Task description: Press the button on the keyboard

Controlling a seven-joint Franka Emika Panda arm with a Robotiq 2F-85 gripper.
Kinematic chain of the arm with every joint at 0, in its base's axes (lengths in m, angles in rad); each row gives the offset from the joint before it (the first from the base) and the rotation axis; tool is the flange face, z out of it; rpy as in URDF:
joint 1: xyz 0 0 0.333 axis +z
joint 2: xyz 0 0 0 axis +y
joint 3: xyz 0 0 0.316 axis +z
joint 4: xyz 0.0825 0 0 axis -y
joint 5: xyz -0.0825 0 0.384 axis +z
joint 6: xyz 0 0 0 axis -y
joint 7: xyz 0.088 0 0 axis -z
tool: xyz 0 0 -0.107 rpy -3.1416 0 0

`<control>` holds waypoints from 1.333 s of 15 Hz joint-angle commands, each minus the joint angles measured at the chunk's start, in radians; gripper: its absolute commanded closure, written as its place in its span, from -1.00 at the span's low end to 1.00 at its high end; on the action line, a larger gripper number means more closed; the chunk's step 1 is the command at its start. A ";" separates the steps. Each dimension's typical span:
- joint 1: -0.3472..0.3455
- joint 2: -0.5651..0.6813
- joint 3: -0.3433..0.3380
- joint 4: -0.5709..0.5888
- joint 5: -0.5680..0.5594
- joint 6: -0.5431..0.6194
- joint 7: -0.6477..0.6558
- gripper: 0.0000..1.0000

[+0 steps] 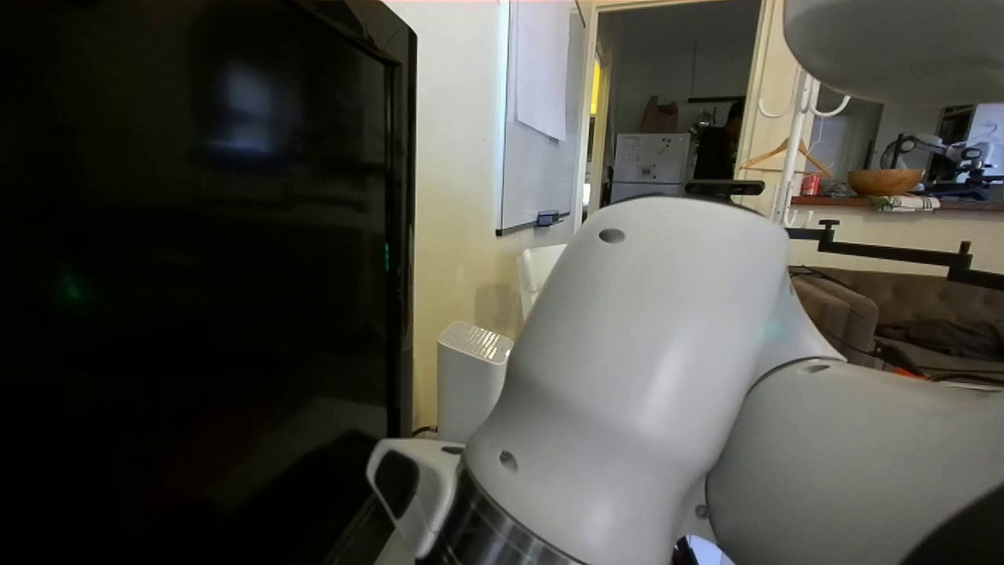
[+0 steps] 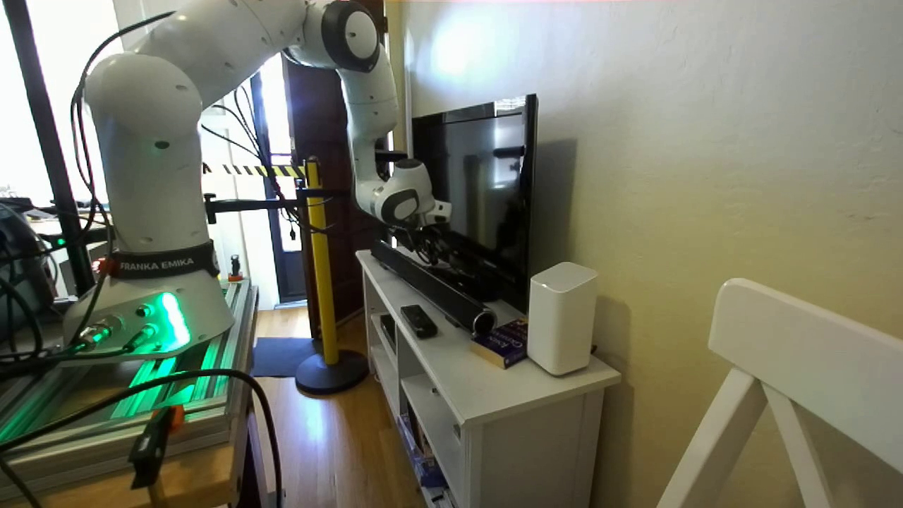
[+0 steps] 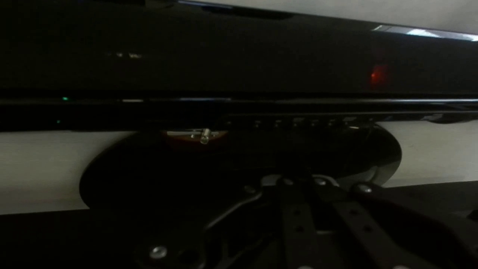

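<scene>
Tool point(image 3: 297, 175), closed on nothing, hangs near the television point(image 3: 239, 67); no keyboard shows, so the apparent button row point(image 3: 295, 122) along its underside is likely the target, the press seemingly yet to come

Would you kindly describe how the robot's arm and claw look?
The arm is whitish and rounded, with a black collar reading FRANKA EMIKA, a green base light and dark cables. The claw is dark, with flat linkage bars and shiny screws.

Arm point(image 2: 219, 49) arched over from nine o'clock, wrist point(image 2: 402, 201) below elbow point(image 2: 349, 35); pincer point(image 3: 298, 181) angled downward, jaws seemingly together, wrist view dark.
</scene>
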 commanded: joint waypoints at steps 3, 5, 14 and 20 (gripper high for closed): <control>0.026 -0.019 -0.013 -0.017 -0.003 0.008 0.014 1.00; 0.021 -0.014 -0.009 -0.014 -0.005 0.007 0.013 1.00; -0.006 0.018 0.002 0.002 -0.011 0.009 0.008 1.00; -0.029 0.030 0.021 0.009 -0.018 0.003 0.003 1.00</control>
